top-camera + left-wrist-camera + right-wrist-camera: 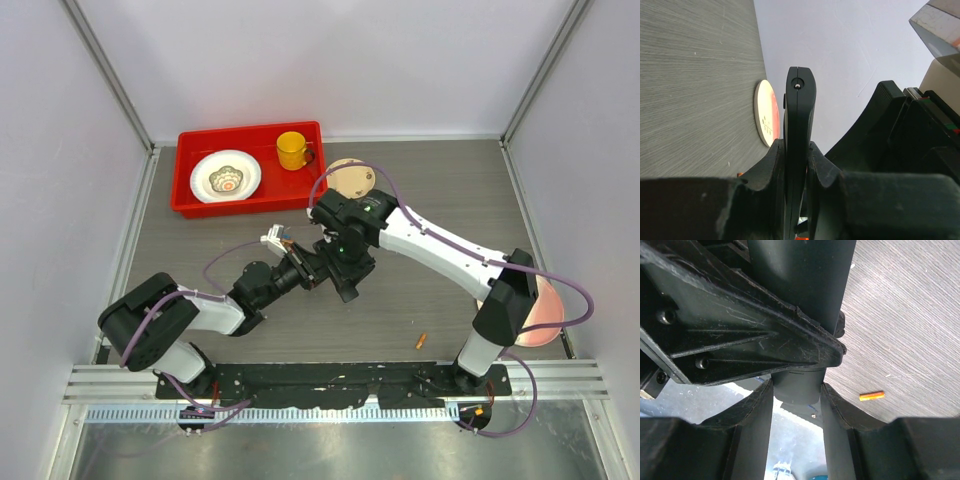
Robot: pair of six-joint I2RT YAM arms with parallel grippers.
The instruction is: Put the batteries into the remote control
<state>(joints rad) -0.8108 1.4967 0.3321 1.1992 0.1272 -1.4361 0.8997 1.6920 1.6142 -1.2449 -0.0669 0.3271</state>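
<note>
Left tool (797,147) clamped on remote control (800,100), edge-on; round pink-white disc (765,112) on table (695,75) beyond.

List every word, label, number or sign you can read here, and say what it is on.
No text is readable.
Dark marks on the round disc: too blurred to read.
The white plate carries a picture, no letters.

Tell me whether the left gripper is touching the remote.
Touching. Left wrist view: the left gripper clamps the remote, both fingers flush on its sides, no gap.
</note>
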